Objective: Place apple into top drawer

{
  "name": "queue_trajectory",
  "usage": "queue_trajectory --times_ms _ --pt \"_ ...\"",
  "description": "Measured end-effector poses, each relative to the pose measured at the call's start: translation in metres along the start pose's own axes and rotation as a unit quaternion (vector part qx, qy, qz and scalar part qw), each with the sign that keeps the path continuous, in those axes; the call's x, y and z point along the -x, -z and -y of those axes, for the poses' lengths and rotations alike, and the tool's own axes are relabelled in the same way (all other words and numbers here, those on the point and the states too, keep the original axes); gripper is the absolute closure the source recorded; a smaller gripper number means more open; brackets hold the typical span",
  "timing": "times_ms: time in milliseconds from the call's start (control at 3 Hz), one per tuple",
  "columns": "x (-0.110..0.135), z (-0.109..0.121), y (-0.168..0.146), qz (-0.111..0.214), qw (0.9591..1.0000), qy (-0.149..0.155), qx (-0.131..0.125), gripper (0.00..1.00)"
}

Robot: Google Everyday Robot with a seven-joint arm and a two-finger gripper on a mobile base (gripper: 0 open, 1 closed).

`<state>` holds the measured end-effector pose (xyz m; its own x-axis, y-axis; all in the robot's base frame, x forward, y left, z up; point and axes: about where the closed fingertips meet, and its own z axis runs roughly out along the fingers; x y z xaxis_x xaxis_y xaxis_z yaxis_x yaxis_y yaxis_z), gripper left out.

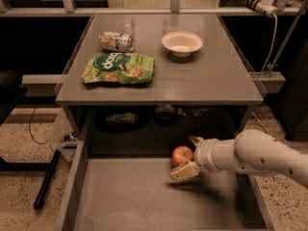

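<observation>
the gripper [189,156] hangs over the back right of the top drawer [76,179], its jaws open by the apple [181,153], which sits on the drawer floor.

Red apple [181,153] at cream end effector [186,157]

- The grey desk [207,78] carries three things.
- A can [116,41] lies on its side, back left.
- A green snack bag [119,68] lies flat, just before the can.
- A white bowl [182,43] stands upright, back right of centre.
- The hand [190,155] is below the desk's front edge, over the top drawer [134,201], open by the apple [181,154].
</observation>
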<state>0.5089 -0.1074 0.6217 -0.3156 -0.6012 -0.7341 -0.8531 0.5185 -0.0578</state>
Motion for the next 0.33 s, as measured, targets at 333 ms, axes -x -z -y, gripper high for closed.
queue_trajectory --times_ms 333 --pt "0.0000 0.0000 0.0000 0.000 1.0000 0.000 0.000 0.00"
